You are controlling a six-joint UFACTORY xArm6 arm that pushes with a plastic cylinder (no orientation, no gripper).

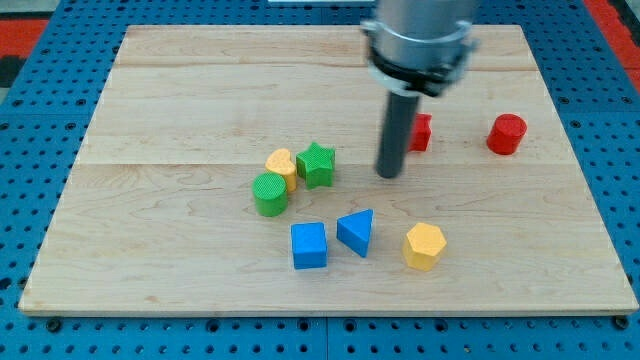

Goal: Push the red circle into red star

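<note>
Wooden board [180, 90] carrying eight blocks. My tip [389, 175], a bare rod with no fingers and holding nothing, rests just left of the partly hidden red star [422, 131]. The red circle [507, 134] stands apart, toward the view's right. Green star [317, 164] lies left of the tip.

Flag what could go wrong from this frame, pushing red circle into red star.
1. My tip sits at the view's left of the red star, which the rod partly hides, while the red circle lies further right. Crossing straight over would likely shove the star away first.
2. The red circle is near the board's right edge; an off-centre push could slide it off.
3. The green star lies close on the tip's left and could get clipped on a detour.
</note>
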